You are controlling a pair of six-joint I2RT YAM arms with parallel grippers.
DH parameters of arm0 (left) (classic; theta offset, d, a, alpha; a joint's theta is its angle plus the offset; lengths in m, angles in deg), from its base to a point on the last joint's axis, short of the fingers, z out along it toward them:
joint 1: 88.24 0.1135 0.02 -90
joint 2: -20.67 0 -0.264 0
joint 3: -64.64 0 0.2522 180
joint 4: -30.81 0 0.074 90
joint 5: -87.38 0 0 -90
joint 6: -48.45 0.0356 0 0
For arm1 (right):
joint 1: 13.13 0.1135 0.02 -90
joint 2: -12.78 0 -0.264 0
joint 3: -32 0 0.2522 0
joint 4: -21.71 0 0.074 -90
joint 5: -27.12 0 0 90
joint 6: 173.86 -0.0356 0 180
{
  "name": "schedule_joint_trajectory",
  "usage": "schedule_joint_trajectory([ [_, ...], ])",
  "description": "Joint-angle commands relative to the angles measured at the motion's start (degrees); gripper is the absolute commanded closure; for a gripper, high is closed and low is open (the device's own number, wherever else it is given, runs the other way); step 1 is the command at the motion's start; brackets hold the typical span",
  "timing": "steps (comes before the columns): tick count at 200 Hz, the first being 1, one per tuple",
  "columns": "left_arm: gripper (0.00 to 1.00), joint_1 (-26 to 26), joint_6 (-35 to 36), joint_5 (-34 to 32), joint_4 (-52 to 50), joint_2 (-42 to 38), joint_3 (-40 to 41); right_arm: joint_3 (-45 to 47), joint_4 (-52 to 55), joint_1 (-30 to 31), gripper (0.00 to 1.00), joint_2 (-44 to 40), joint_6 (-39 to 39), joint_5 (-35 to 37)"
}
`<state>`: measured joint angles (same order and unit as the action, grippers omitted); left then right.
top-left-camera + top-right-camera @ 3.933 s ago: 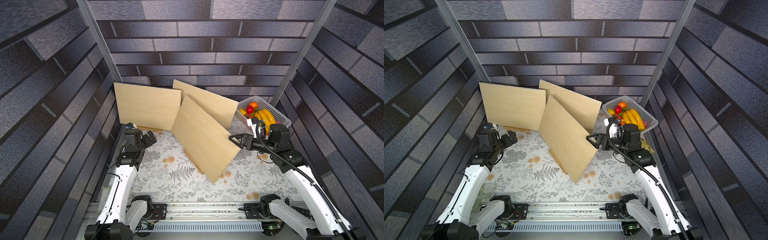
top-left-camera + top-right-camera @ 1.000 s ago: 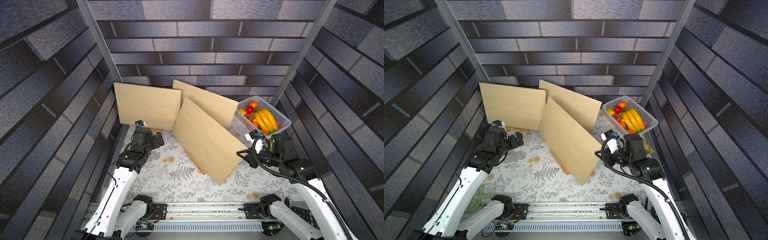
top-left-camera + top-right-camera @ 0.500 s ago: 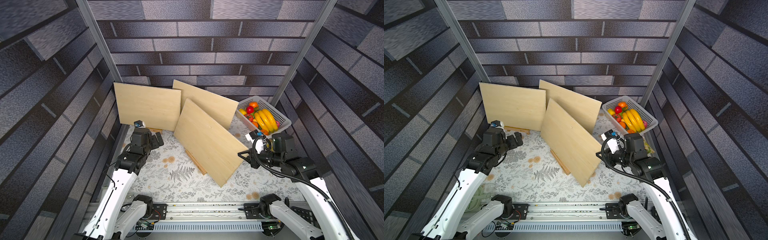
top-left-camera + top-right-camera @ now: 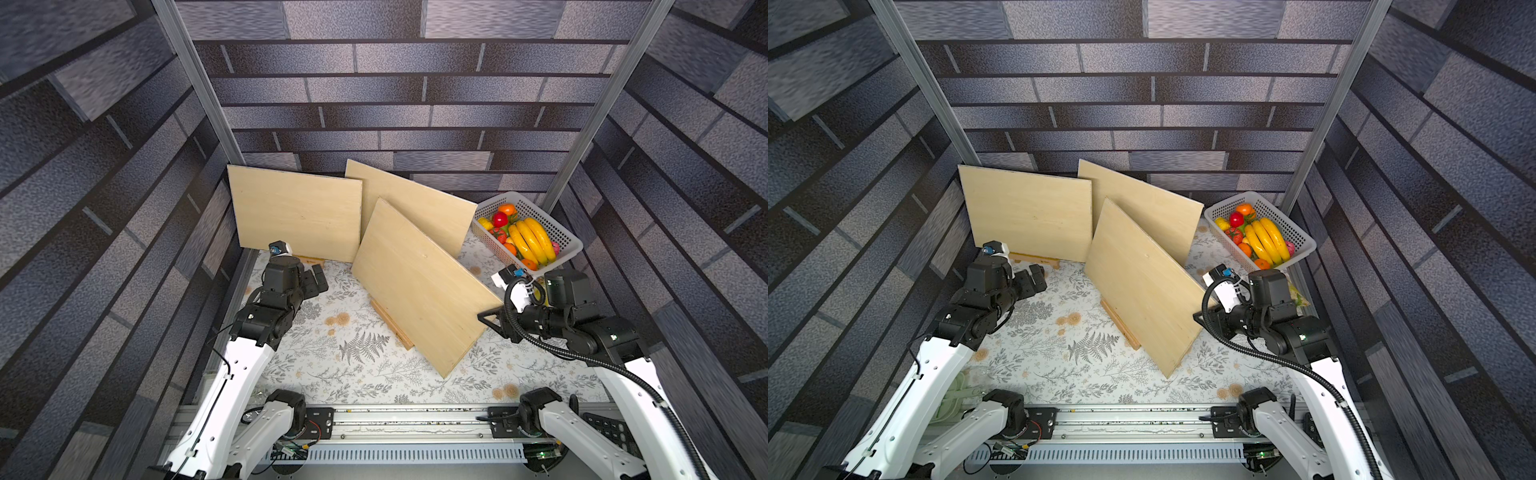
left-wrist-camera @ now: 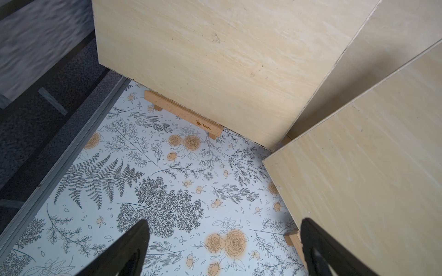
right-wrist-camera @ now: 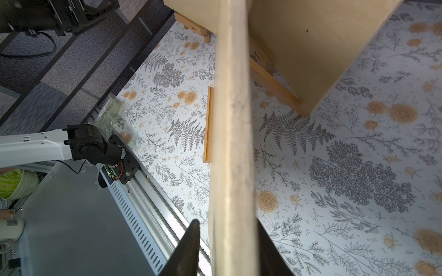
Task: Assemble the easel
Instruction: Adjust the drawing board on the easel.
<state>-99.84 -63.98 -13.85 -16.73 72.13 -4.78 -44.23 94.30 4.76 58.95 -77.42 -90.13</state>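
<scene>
The right hand (image 4: 489, 323) has just let go; a second ago it was clamped on the side edge of the front board (image 4: 419, 286), and now its fingers (image 6: 189, 248) stand slightly parted astride that edge; the right wrist view shows a thin gap between one finger and the wood, so it grips nothing, though it sits close on both sides. Over the last few seconds the board has also shifted a little toward the near edge of the counter (image 4: 357, 374), and it has barely moved in the last half second. My reading is that the board now rests on its own and this placement is as good as done; what is left for this arm is to back away without knocking the panel.

The easel (image 4: 392, 324) is a small light-wood stand near the middle of the counter; only its front ledge and part of a rear leg show. The board on it is plain pale plywood, leaning back, set on a slant from the far edge toward the near right corner and overhanging the ledge at both ends. The far-left board (image 4: 295, 212) and the back board (image 4: 419, 199) lean behind it.

The left hand (image 4: 316, 278) is spread wide and empty, over the counter near the far-left board.
</scene>
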Motion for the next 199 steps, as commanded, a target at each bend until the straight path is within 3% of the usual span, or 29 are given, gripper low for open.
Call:
schedule_joint_trajectory([
  [1,0.00,-0.20,0.59,-1.08,1.33,0.39,0.20,-0.89,2.49,0.30,0.53,0.32,1.81,2.20],
  [7,0.00,-0.23,0.52,-1.08,1.42,0.40,0.28,-1.09,2.32,0.30,0.48,0.44,1.63,2.32],
  [34,0.00,-0.22,0.38,-1.04,1.88,0.56,0.65,-1.70,0.70,0.30,0.44,1.49,0.32,1.45],
  [66,0.00,-0.24,0.70,-0.91,2.14,0.66,0.90,-2.47,0.11,0.30,0.18,2.52,-0.43,1.25],
  [137,0.00,-0.10,1.21,-0.40,2.45,1.14,1.29,-1.13,-5.19,0.35,0.22,4.95,-4.89,-4.78],
  [155,0.00,0.13,1.76,-0.40,2.32,1.18,1.07,-1.78,-4.69,0.30,0.17,4.92,-5.08,-4.03],
  [168,0.00,0.49,1.81,-0.35,2.43,1.10,1.02,-2.87,-4.23,0.30,0.00,4.58,-5.42,-2.90],
  [199,0.00,1.09,1.53,0.14,3.42,1.17,1.55,-6.28,-2.04,0.30,0.00,5.72,-4.99,-0.23],
])
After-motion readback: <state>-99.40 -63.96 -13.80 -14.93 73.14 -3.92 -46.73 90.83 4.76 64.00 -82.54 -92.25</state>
